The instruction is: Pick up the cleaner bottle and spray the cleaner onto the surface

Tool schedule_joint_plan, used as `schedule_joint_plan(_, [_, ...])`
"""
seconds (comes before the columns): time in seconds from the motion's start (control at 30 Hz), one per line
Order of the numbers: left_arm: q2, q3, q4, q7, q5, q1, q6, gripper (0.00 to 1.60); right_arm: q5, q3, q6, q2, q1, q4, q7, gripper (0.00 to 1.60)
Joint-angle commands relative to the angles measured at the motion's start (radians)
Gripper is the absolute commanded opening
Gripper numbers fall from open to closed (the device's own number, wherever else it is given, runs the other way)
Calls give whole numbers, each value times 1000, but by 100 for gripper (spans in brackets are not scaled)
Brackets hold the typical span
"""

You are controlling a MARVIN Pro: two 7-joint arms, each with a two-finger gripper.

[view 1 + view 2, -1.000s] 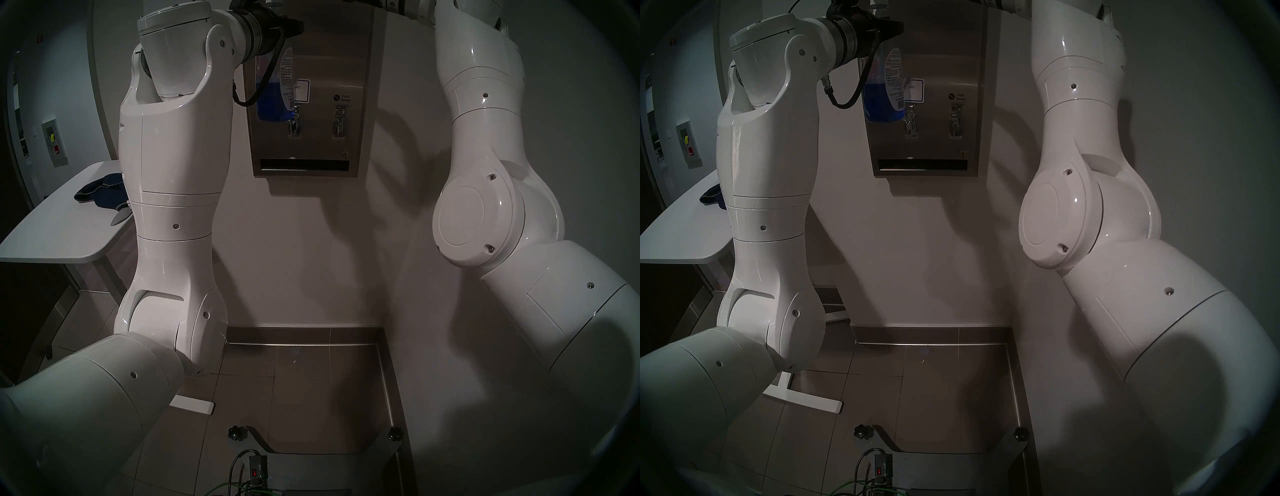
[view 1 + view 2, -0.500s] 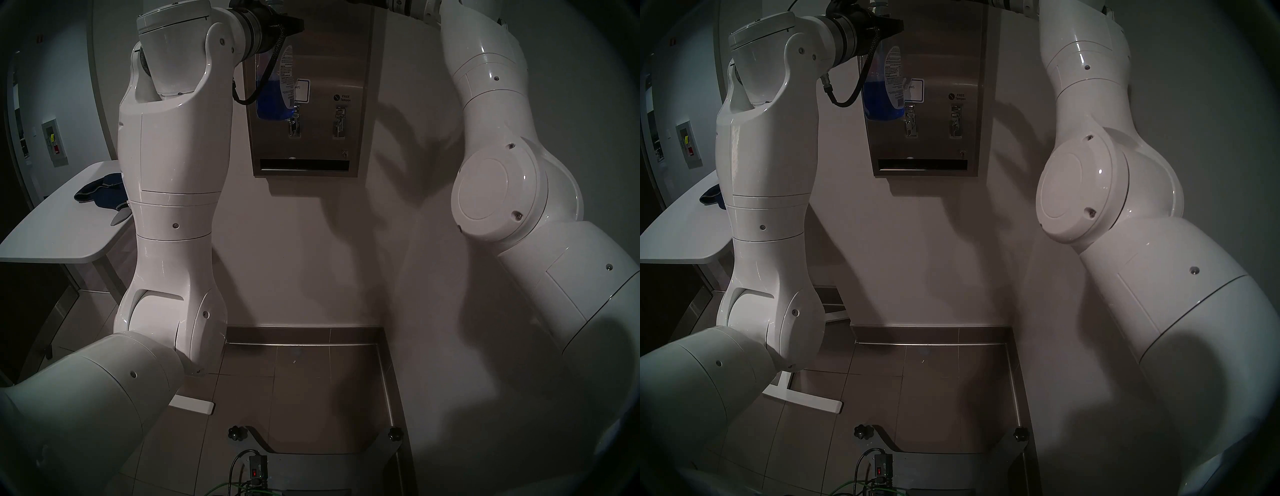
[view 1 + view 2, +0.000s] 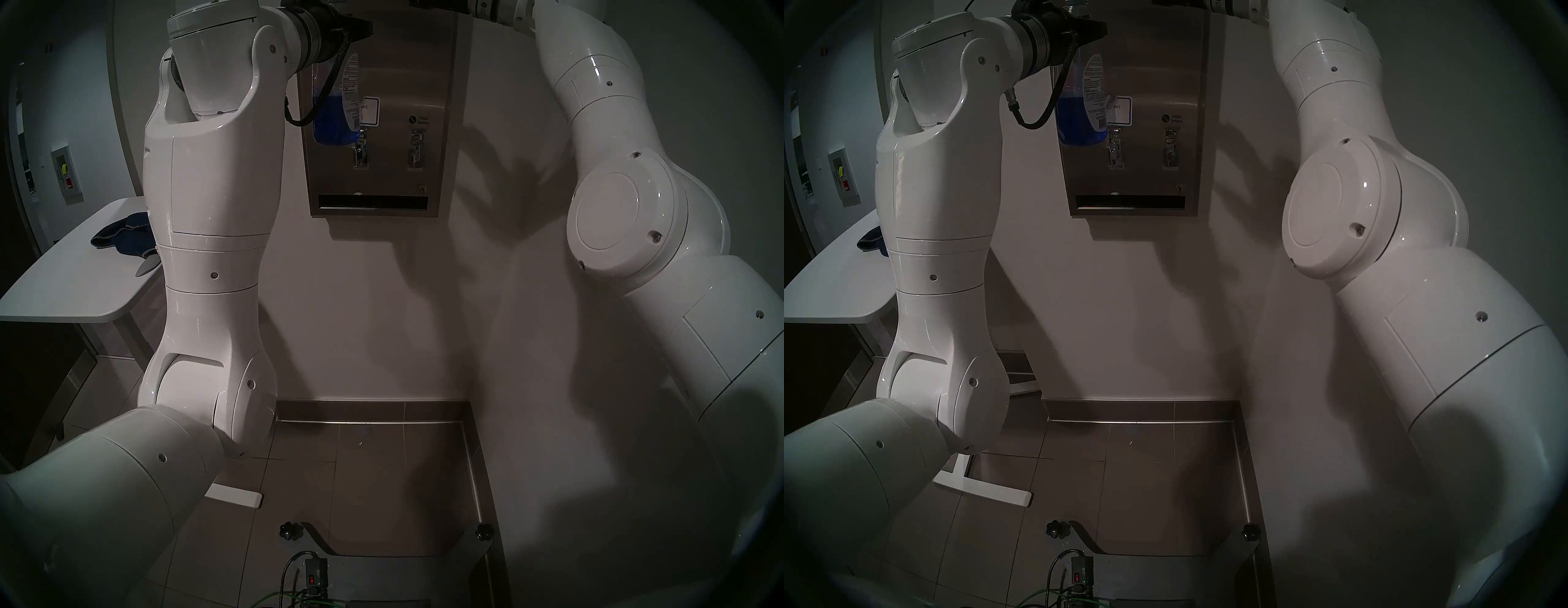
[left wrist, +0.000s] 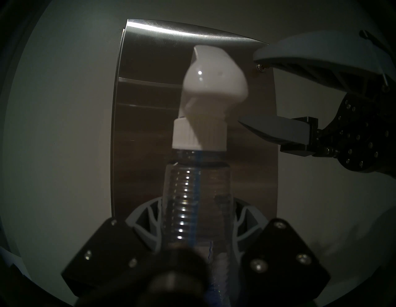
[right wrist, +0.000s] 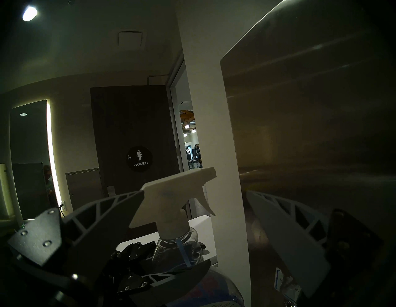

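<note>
The cleaner bottle [image 3: 335, 114] [image 3: 1081, 114] hangs upright in front of the steel dispenser surface [image 3: 407, 76] [image 3: 1157, 63], with blue cleaner [image 3: 329, 123] in its lower part. My left gripper [image 4: 197, 214] is shut on the bottle's ribbed neck [image 4: 184, 203], below the white trigger head [image 4: 212, 81]. My right gripper [image 5: 195, 193] is open, and its two fingers straddle the trigger head [image 5: 171, 199]. One finger [image 5: 107, 212] is at the back of the head and the other [image 5: 289, 233] is near the dispenser front [image 5: 310, 107]. No streak shows on the steel [image 4: 150, 53].
A white table [image 3: 63, 276] at the left holds a dark blue cloth [image 3: 123, 237]. The white wall surrounds the dispenser. A dark door with a WOMEN sign [image 5: 139, 158] stands beyond the bottle. Tiled floor and the robot's base lie below.
My right arm's elbow has swung up and out to the right. The left arm and the bottle have hardly moved. Both grippers keep their state.
</note>
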Motion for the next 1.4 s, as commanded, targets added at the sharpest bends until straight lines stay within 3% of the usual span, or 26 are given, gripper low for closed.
schedule_joint_plan(0.0, [3, 2, -37, -2, 2, -68, -6, 0, 30, -13, -27, 11, 89, 0, 104, 160])
schedule_joint_plan(0.57, [8, 5, -37, -3, 2, -70, -6, 0, 77, -94, -121, 42, 87, -18, 164, 160])
schedule_joint_plan(1.37, [16, 10, -37, -6, 2, -83, -6, 0, 113, -254, -333, 138, 41, -13, 373, 160])
